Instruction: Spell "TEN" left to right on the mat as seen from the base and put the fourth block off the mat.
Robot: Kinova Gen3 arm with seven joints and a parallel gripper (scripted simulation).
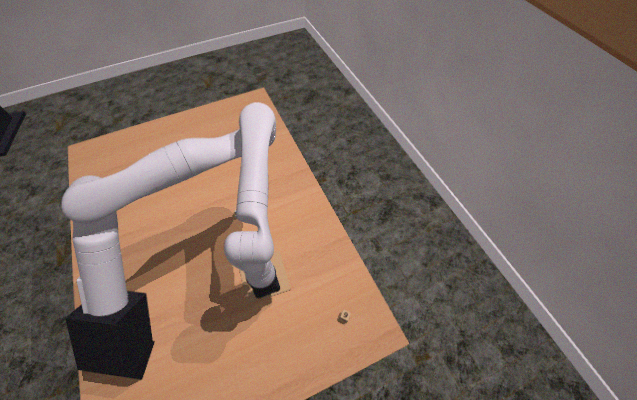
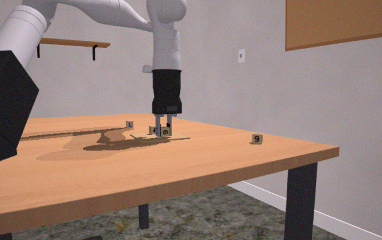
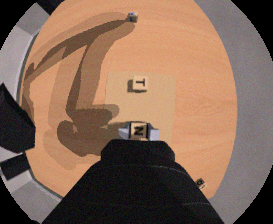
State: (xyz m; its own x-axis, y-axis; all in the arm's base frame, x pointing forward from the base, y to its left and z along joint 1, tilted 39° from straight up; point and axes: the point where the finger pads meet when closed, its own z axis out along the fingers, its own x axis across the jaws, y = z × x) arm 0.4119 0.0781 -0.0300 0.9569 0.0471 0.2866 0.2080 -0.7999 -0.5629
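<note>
My gripper (image 2: 164,132) (image 3: 138,128) points straight down over the tan mat (image 2: 179,138) (image 3: 161,98) (image 1: 284,281). It is shut on a small tan block (image 2: 165,131) (image 3: 140,129), held at or just above the mat's surface near its near edge. The side face of this block shows a 6 or 9. A second block (image 2: 152,129) (image 3: 137,84) lies flat on the mat a short way from it. The letters on the top faces are N on the held block and T on the second. In the top view the wrist hides the fingers and both blocks.
A third block (image 2: 129,124) (image 3: 131,18) with a blue mark lies off the mat, farther back on the table. A fourth block (image 1: 343,316) (image 2: 256,138) marked 9 on its side lies off the mat near the table's right edge. The robot's black base (image 1: 110,340) stands at the near left.
</note>
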